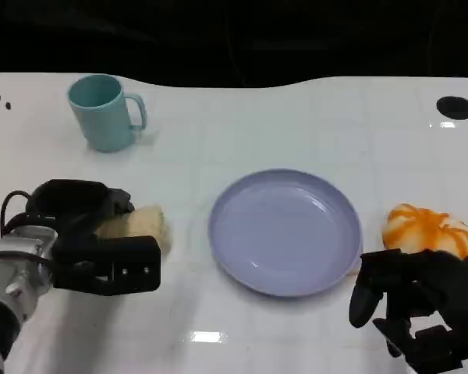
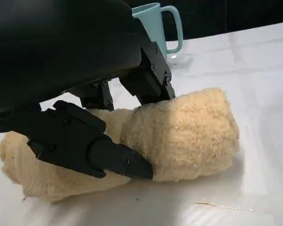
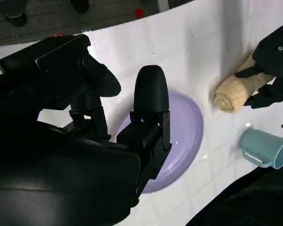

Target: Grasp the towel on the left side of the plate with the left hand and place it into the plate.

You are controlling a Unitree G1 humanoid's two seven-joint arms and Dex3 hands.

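A rolled beige towel (image 1: 147, 224) lies on the white table, left of the empty lavender plate (image 1: 285, 234). My left hand (image 1: 93, 241) is over the towel's left part. In the left wrist view the towel (image 2: 188, 132) still rests on the table. The left hand (image 2: 85, 94) grips it there, with the thumb pressed into its near side and the fingers (image 2: 148, 84) on its far side. The right wrist view shows the same hold on the towel (image 3: 231, 92) beside the plate (image 3: 191, 125). My right hand (image 1: 417, 308) hovers at the plate's lower right, fingers apart and holding nothing.
A teal mug (image 1: 103, 111) stands at the back left, behind the towel. An orange-and-white round object (image 1: 425, 230) lies right of the plate, just beyond my right hand. The table's dark far edge runs along the back, with a black hole (image 1: 455, 107) at the right.
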